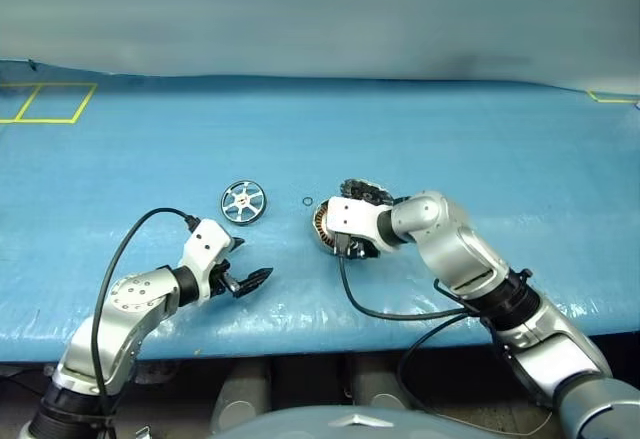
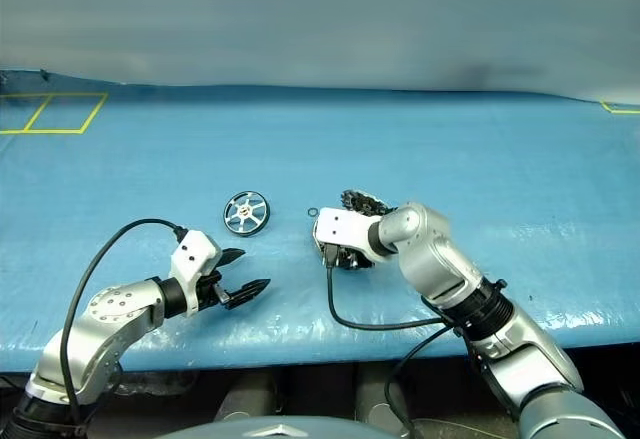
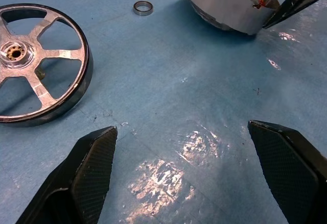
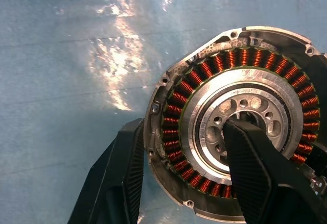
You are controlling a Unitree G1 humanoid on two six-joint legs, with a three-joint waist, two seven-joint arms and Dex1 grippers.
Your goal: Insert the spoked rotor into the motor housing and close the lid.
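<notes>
No readable markings. My right claw (image 4: pixel 179 175) clamps the motor housing (image 4: pixel 204 81) wall at mid-counter (image 1: pixel 520 149), lid (image 1: pixel 365 191) open behind. Spoked rotor (image 1: pixel 243 202) lies flat just left; my left claw (image 1: pixel 243 277), released, hovers over open counter near the front edge.

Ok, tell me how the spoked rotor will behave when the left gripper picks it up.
The spoked rotor looks like rigid metal, so probably stiff. It lies flat on the blue mat, so it is unlikely to roll unless tipped onto its rim. Its low rim and shiny surface may slip between the fingers.
</notes>
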